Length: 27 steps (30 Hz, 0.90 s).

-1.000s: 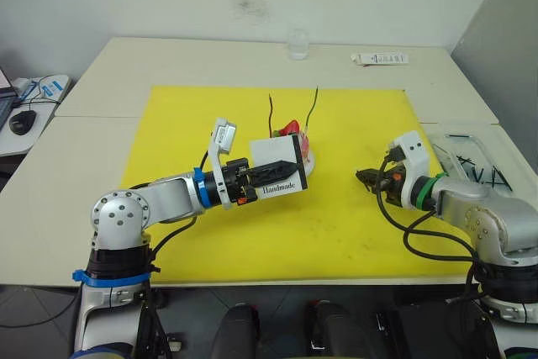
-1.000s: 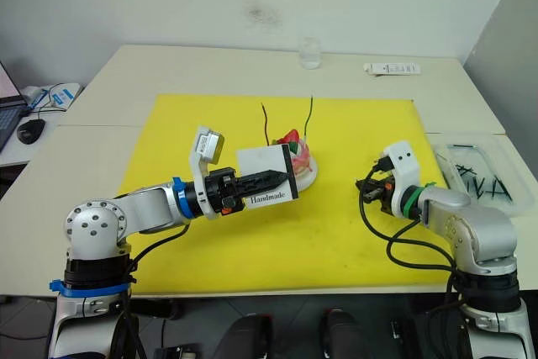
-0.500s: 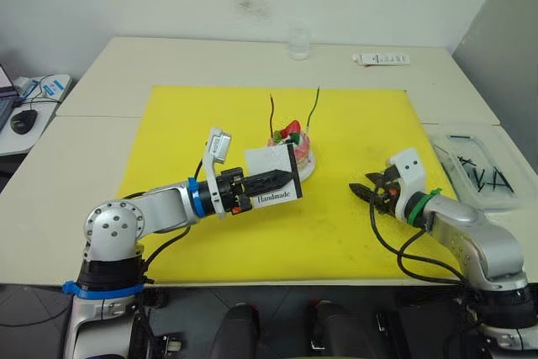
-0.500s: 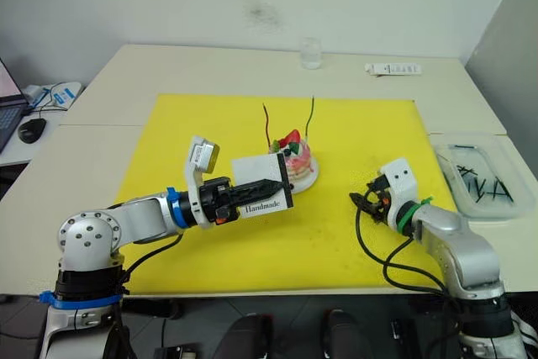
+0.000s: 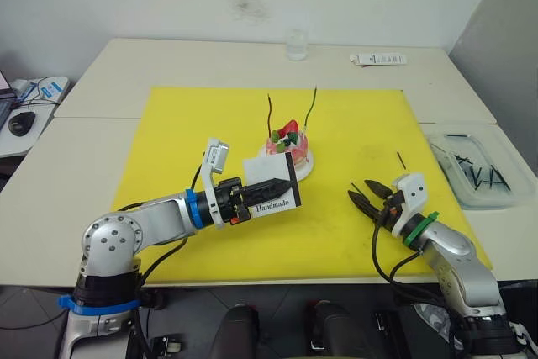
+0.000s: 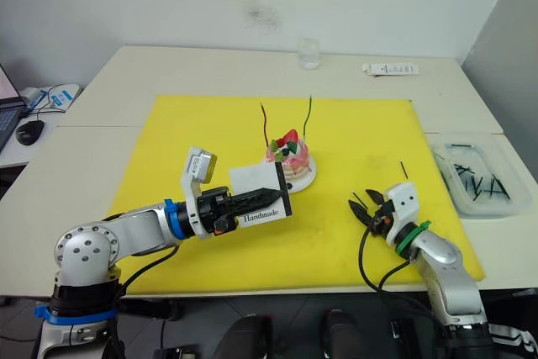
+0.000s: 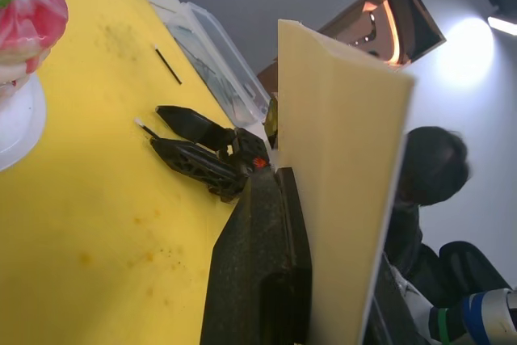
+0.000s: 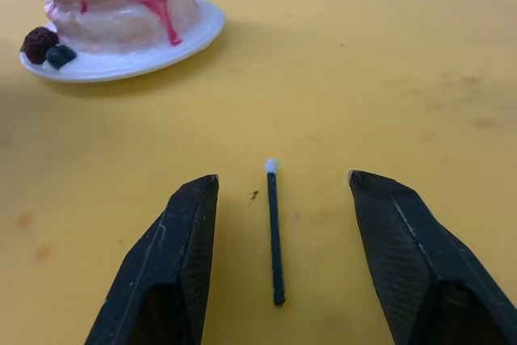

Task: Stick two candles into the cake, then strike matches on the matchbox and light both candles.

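Yellow matting (image 5: 168, 124) covers the middle of the pale table (image 5: 126, 56), and on it we have everything the job needs within reach of our two arms. Ahead of both grippers stands the cake (image 5: 288, 145) on its white plate, with the red candle (image 5: 270, 113) and the green candle (image 5: 312, 108) already upright in it, so we judge the sticking-in done and the lighting not yet begun. Our left gripper (image 5: 277, 186) is clamped on the matchbox (image 5: 271, 184), holding it on edge above the mat just short of the cake, its printed face turned toward us. Our right gripper (image 8: 279, 272) sits low over the mat with its two black fingers (image 8: 174, 264) spread wide apart and nothing between them but a match (image 8: 274, 228) lying flat on the mat. That match is what the next move turns on: it lies straight ahead of the right gripper, centred in the gap, its long axis running along the fingers' own direction and its white head pointing away from the wrist toward the cake. So a short advance and a plain closing should pinch it across its thin width; the risk, we think, is the stick rolling or slipping on the mat. Another match (image 5: 401, 160) lies farther out beyond the right gripper, and more sit in the clear tray (image 5: 504, 199) off to its right
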Motion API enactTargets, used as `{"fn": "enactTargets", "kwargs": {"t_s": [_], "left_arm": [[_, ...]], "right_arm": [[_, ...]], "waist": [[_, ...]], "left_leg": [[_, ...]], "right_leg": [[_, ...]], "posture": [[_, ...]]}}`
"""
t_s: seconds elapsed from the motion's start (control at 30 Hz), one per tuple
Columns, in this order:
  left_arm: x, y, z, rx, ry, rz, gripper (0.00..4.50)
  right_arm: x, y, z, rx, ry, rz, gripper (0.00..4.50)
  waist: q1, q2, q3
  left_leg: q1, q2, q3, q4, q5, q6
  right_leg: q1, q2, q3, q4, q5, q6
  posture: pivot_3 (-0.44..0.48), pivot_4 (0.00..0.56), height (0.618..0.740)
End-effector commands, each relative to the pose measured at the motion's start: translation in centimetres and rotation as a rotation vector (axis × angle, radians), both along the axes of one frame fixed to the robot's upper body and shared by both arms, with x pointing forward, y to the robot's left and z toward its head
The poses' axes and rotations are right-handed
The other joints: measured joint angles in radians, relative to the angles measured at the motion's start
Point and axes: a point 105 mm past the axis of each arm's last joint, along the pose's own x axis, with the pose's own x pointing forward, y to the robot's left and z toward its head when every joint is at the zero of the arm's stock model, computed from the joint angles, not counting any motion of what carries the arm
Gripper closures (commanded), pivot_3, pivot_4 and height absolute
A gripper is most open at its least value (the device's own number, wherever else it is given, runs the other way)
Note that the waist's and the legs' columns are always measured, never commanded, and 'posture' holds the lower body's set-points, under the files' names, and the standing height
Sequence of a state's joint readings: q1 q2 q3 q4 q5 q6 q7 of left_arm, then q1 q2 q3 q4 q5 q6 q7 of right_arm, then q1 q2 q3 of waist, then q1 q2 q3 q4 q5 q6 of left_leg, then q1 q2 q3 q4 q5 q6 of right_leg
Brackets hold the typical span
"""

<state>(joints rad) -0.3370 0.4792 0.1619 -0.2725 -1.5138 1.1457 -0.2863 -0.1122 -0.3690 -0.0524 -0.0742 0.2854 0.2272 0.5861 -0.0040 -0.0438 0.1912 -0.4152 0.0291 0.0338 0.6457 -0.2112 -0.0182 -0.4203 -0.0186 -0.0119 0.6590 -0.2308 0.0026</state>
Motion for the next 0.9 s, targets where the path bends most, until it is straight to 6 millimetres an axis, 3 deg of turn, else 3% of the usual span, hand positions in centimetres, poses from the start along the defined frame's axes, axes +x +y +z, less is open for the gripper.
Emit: {"fn": "enactTargets", "kwargs": {"t_s": [0.03,0.23,0.43,0.9], "left_arm": [[0.1,0.0,1.3,-0.039,-0.052,0.043,4.5],[-0.3,-0.1,1.3,-0.046,-0.046,0.057,4.5],[-0.4,-0.2,1.3,-0.053,-0.04,0.07,4.5],[-0.4,-0.5,1.4,-0.063,-0.038,0.078,4.5]], "right_arm": [[0.3,0.1,-0.2,-0.007,-0.013,0.002,1.84],[-0.4,0.3,-1.8,-0.064,0.047,0.035,1.84],[-0.7,0.4,-2.3,-0.089,0.077,0.038,3.83],[-0.8,0.3,-4.2,-0.103,0.177,0.023,3.83]], "waist": [[0.001,0.0,0.0],[0.0,-0.001,-0.001],[0.002,-0.002,-0.003],[0.002,-0.007,-0.01]], "left_leg": [[0.0,0.0,0.0,0.0,0.0,0.0],[0.001,0.0,0.0,0.0,0.0,0.0],[0.001,0.0,0.0,0.0,0.0,0.0],[0.002,0.0,0.0,0.0,0.0,0.0]], "right_leg": [[0.0,0.0,0.0,0.0,0.0,0.0],[0.001,0.0,0.0,0.0,0.0,0.0],[0.001,0.0,0.0,0.0,0.0,0.0],[0.002,0.0,0.0,0.0,0.0,-0.001]], "posture": [[0.0,0.15,0.74],[0.0,0.15,0.74],[0.0,0.15,0.74],[0.0,0.15,0.74]]}}
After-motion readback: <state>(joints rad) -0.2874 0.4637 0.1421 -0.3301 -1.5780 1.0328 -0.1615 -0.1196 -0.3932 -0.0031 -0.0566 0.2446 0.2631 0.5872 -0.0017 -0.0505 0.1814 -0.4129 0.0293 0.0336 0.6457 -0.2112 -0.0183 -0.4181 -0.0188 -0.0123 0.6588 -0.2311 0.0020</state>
